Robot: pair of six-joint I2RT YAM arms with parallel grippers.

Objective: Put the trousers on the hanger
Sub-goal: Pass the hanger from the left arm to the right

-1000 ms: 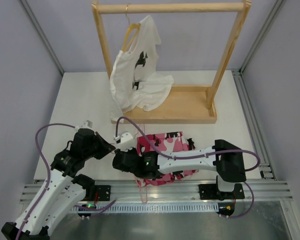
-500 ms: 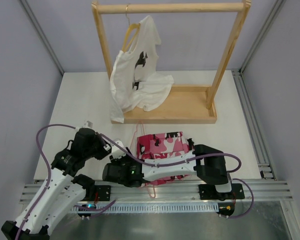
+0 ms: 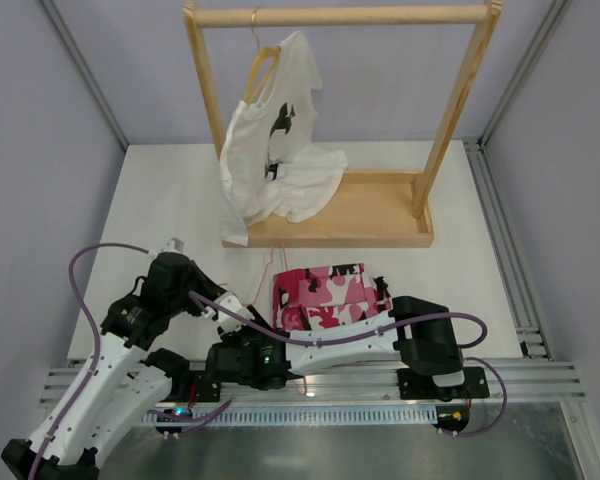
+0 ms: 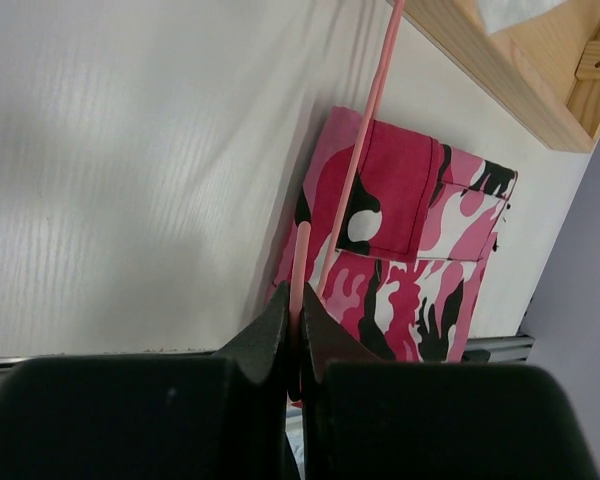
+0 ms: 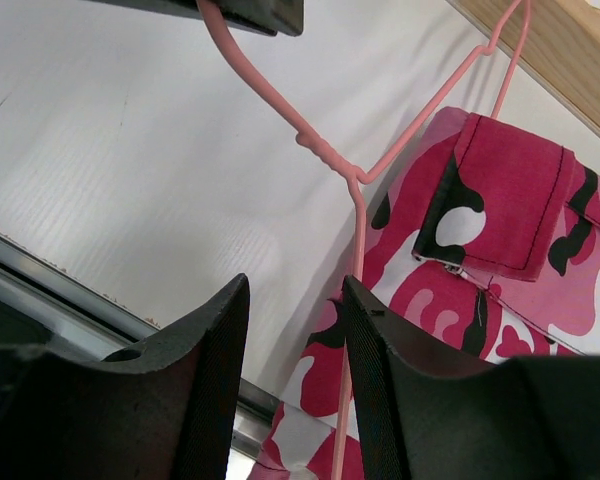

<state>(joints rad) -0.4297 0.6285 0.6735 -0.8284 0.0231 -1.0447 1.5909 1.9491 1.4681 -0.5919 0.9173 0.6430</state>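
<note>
At the near edge, the right hand [image 5: 295,300] stands with fingers apart, gripping nothing, the hanger [image 5: 318,152] wire just beside one finger. The left hand [image 4: 295,312] is clamped on that wire. Beyond, the folded trousers [image 4: 400,270] lie on the counter [image 4: 130,150], partly under the hanger.

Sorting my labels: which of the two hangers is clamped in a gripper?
The thin pink wire hanger, pinched in the left gripper; the wooden hanger hangs on the rack under the white T-shirt.

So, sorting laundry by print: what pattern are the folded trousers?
The trousers: pink, white, black camouflage; left wrist view.
</note>
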